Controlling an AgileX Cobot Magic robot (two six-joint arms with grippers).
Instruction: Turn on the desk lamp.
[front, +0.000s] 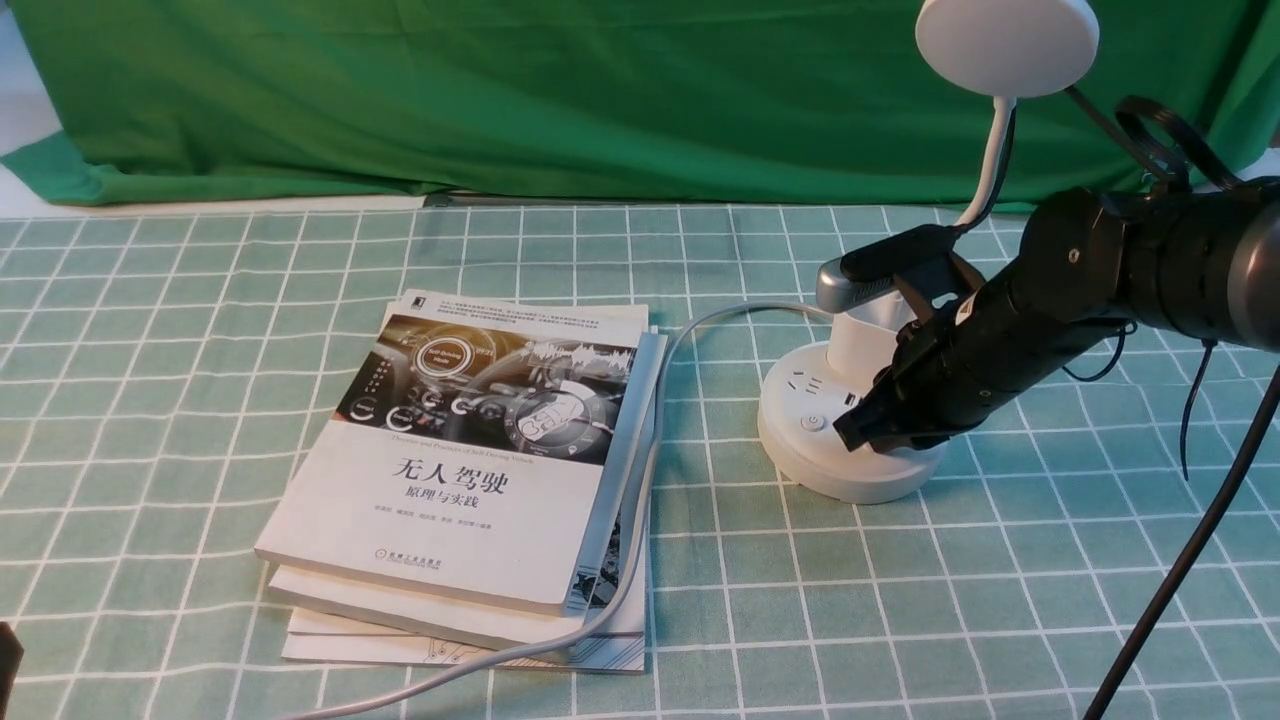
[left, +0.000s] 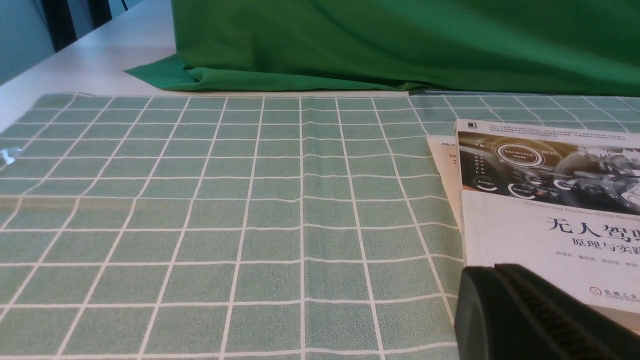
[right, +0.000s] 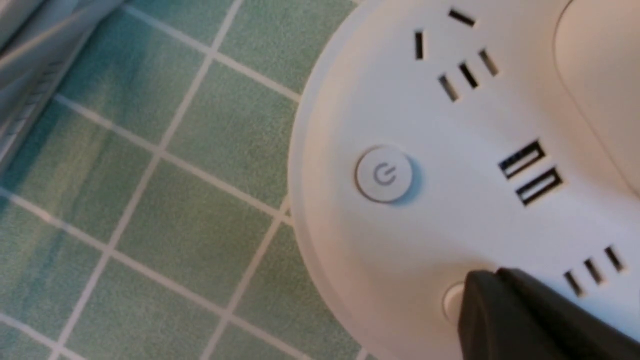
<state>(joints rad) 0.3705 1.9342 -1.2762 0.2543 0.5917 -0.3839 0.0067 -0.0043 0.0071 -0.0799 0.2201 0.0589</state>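
The white desk lamp (front: 800, 455) stands right of centre, its disc head (front: 1005, 40) high on a thin gooseneck above the cup holder. My right gripper (front: 845, 432) is shut and slants down onto the front of the round base. In the right wrist view its black tip (right: 492, 280) half covers a small round button (right: 451, 301) near the base's rim. Whether it touches the button I cannot tell. The power-symbol button (right: 384, 173) lies uncovered beside it. My left gripper (left: 492, 271) is shut and empty, raised well above the table at the near left.
A stack of books (front: 470, 470) lies left of the lamp, also seen in the left wrist view as the books (left: 545, 210). The lamp's white cable (front: 645, 500) runs along their right edge to the table's front. A green cloth (front: 500, 90) hangs at the back.
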